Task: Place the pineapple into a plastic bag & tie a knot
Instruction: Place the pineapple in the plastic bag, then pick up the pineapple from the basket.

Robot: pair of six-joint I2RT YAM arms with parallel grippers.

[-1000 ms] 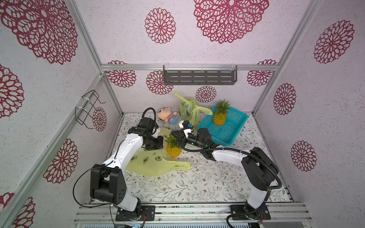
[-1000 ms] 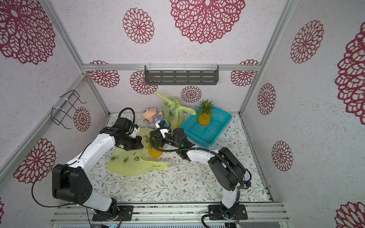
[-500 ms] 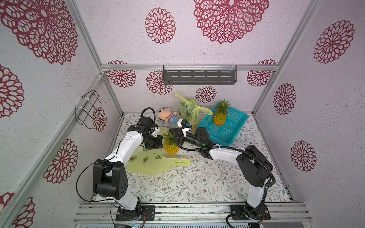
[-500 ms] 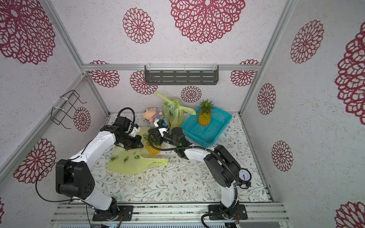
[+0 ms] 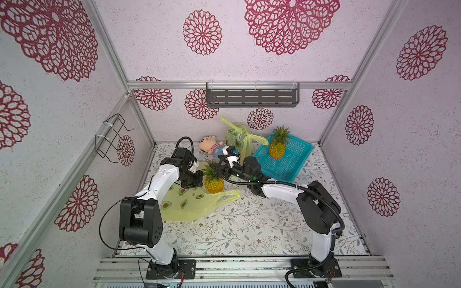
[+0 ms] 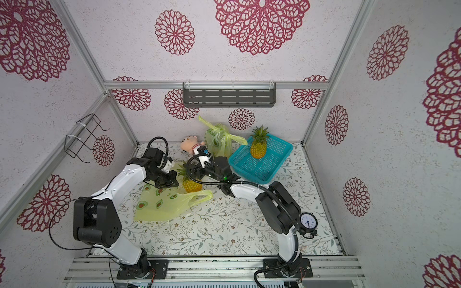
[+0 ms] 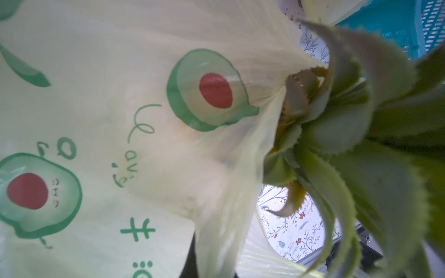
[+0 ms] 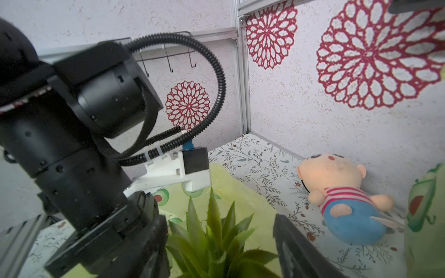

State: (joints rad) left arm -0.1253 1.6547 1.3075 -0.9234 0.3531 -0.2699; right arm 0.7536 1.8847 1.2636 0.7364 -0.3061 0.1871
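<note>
pineapple stands upright on the surface, left of centre, at the far end of the yellow plastic bag. Can't tell if its base is inside the mouth or just sitting on the film. left pincer is closed and looks clamped on bag film just left of the fruit. right pincer has its jaws apart either side of the crown, with no contact that I can see. Risks: the fruit is free-standing on slick film, so a tug from the left arm could topple it or pull the film out from under it. The serrated leaves could snag or tear the thin film. The right pincer could clip a leaf backing out and knock it over. The loose handle lies flat to the near right and the knot needs it. Writing: the bag has avocado prints, script reading roughly "avo" and one CJK-looking character. No brand is legible.
</note>
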